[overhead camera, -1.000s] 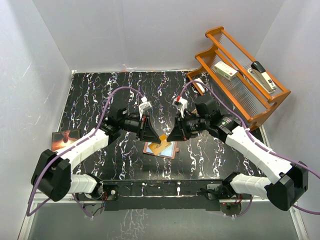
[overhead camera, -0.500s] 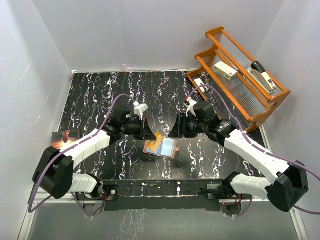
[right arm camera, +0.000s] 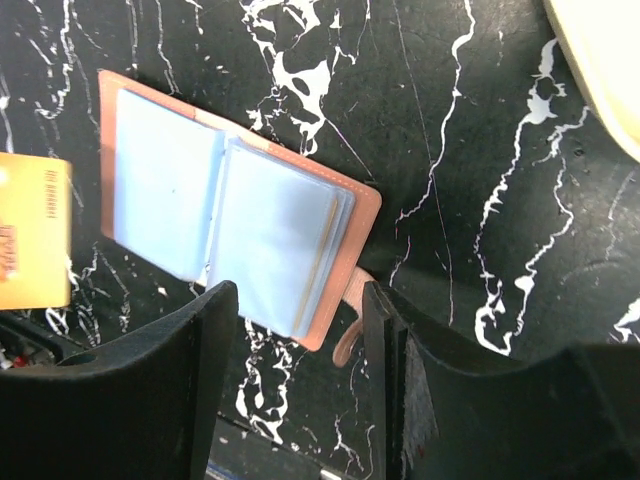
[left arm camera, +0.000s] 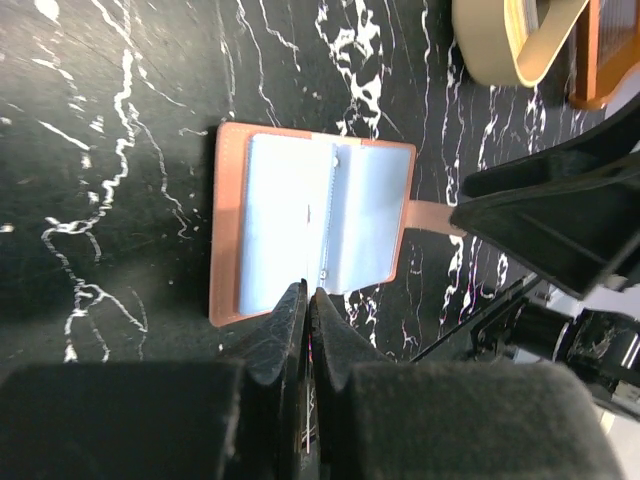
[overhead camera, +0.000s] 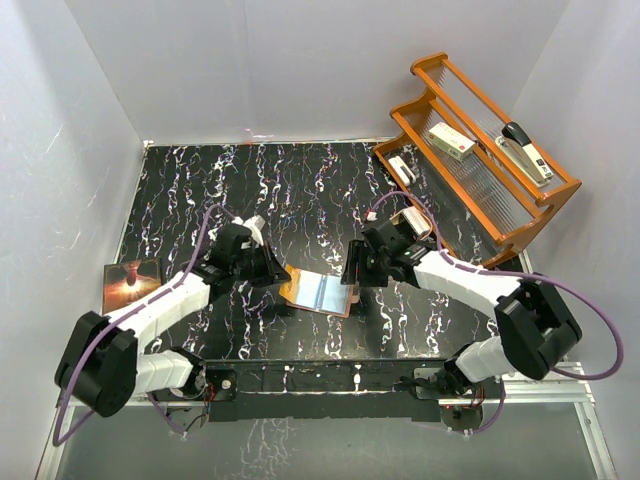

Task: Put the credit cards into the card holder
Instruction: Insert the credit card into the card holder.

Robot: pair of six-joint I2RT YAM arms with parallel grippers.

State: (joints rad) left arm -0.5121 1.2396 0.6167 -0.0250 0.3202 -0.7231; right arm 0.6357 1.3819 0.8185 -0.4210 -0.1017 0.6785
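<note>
The card holder (overhead camera: 325, 293) lies open on the black marbled table, its pale blue clear pockets up (left arm camera: 300, 220) (right arm camera: 230, 220). Its snap tab (right arm camera: 350, 320) points toward my right arm. My right gripper (overhead camera: 350, 272) (right arm camera: 300, 300) is open and low over the table, with its fingers either side of the tab end and nothing held. My left gripper (overhead camera: 277, 272) (left arm camera: 308, 293) is shut at the holder's opposite edge. A thin edge shows between its fingers. The orange-gold credit card (right arm camera: 30, 235) hangs there, just off the holder's far side. No other card shows plainly.
An orange wooden rack (overhead camera: 480, 150) at the back right holds a stapler (overhead camera: 525, 150) and a small box (overhead camera: 452, 142). A tan dish (right arm camera: 600, 60) (left arm camera: 520, 40) sits close behind the right gripper. A dark booklet (overhead camera: 130, 280) lies at the table's left edge.
The right gripper has opened and let go of the orange card. Both grippers have dropped toward the table. The left one has carried the card to the holder's left edge.
</note>
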